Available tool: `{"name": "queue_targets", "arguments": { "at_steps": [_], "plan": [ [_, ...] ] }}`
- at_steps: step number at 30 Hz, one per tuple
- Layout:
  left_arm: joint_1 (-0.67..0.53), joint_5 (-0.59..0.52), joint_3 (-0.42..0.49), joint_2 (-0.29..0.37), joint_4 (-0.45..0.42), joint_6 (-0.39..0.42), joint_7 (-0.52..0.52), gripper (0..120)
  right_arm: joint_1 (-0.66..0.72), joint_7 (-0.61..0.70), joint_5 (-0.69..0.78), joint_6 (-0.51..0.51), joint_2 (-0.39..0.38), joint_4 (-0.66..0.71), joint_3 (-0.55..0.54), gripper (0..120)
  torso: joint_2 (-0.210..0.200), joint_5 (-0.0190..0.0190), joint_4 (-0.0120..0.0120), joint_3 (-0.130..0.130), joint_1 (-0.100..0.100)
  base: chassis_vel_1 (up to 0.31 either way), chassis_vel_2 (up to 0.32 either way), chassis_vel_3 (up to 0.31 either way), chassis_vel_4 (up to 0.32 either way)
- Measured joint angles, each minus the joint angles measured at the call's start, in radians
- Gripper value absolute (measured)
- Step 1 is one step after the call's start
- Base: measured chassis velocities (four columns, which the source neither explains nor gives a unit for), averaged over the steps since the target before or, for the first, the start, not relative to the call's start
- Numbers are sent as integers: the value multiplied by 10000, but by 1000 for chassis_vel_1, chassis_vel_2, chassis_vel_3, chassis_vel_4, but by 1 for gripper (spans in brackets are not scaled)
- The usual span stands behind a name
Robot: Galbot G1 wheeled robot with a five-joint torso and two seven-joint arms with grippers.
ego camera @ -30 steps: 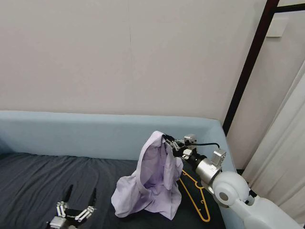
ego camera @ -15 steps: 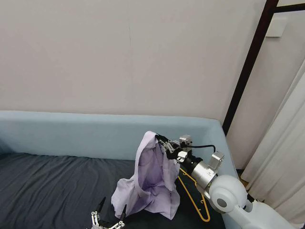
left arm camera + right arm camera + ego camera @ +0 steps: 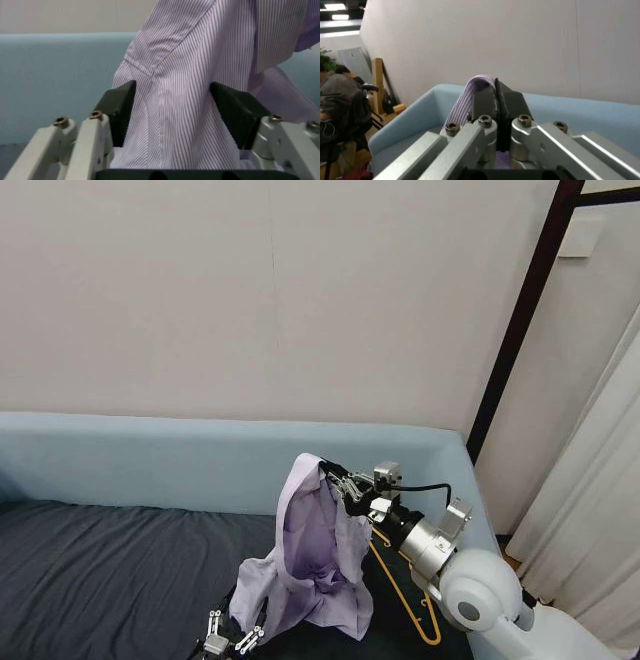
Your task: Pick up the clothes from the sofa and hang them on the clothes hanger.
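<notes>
Shirt (image 3: 315, 550), lilac-striped, hangs over the sofa (image 3: 120, 460) seat, its top pinched in the clenched right claw (image 3: 340, 485). The left claw (image 3: 172, 108) is spread wide around its lower folds. An orange hanger (image 3: 436, 635) lies just beside it.

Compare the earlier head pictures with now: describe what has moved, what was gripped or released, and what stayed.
The left gripper swept rightward across the sofa to the striped shirt, and its open fingers now straddle the lower fabric. The right gripper, shut on the shirt's top, drifted slightly leftward and carried the shirt along. Nothing was released. The orange hanger stayed lying on the sofa.
</notes>
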Motion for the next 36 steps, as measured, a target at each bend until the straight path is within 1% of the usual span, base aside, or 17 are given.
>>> {"name": "queue_targets", "arguments": {
  "at_steps": [4,5,8,10,13,14,16,18,22,23,24,26,28,29,33,34,36],
  "plan": [
    [22,-20,41,1,-17,-33,0,41,-7,15,-25,-22,58,33,15,0,0,1,0,0,0,0,0,0,0],
    [22,-20,41,1,-17,-33,0,41,-7,15,-25,-22,58,33,15,0,0,1,0,0,0,0,0,0,0],
    [35,-30,72,-12,-79,-51,0,27,-17,42,-30,-26,84,89,47,0,0,0,0,0,0,0,0,0,0],
    [49,-41,74,-11,-123,-63,0,24,-18,47,-29,-26,76,105,71,0,0,0,0,0,0,0,0,0,0],
    [136,-366,79,79,-362,-106,164,9,-43,64,19,-21,27,165,215,0,0,0,0,0,0,0,0,0,0],
    [136,-366,79,79,-362,-106,164,9,-43,64,19,-21,27,165,215,0,0,0,0,0,0,0,0,0,0],
    [266,-933,73,242,-712,-124,438,0,-46,76,85,8,-32,210,346,0,0,0,0,0,0,0,0,0,0],
    [335,-1141,56,323,-906,-134,526,0,-33,111,114,36,-67,221,402,0,0,0,0,-1,0,0,0,0,0],
    [654,-2070,-101,816,-2271,-81,778,0,225,537,467,91,-241,335,936,0,0,0,0,0,0,0,0,0,0],
    [654,-2070,-101,816,-2271,-81,778,0,225,537,467,91,-241,335,936,0,0,0,0,0,0,0,0,0,0],
    [764,-2418,-203,1038,-2997,60,791,0,391,727,691,94,-327,442,1127,0,-1,-1,0,0,0,0,0,0,0],
    [873,-2913,-379,1362,-3941,291,795,0,646,1028,1031,98,-476,645,1355,0,0,0,0,0,0,0,0,0,0],
    [962,-3820,-693,1898,-5364,715,785,0,998,1290,1556,160,-805,1091,1721,0,0,1,0,0,0,0,0,0,0],
    [962,-3820,-693,1898,-5364,715,785,0,998,1290,1556,160,-805,1091,1721,0,0,1,0,0,0,0,0,0,0],
    [1031,-5464,-1501,2713,-6955,1327,561,0,1322,1092,2568,513,-1312,2154,2375,0,1,1,0,-1,0,0,0,0,0],
    [1031,-5464,-1501,2713,-6955,1327,561,0,1322,1092,2568,513,-1312,2154,2375,0,1,1,0,-1,0,0,0,0,0],
    [1047,-6104,-1745,2970,-7398,1495,546,0,1504,793,3230,683,-1521,2643,2702,0,1,-1,0,-2,-1,0,0,0,0]
  ]
}}
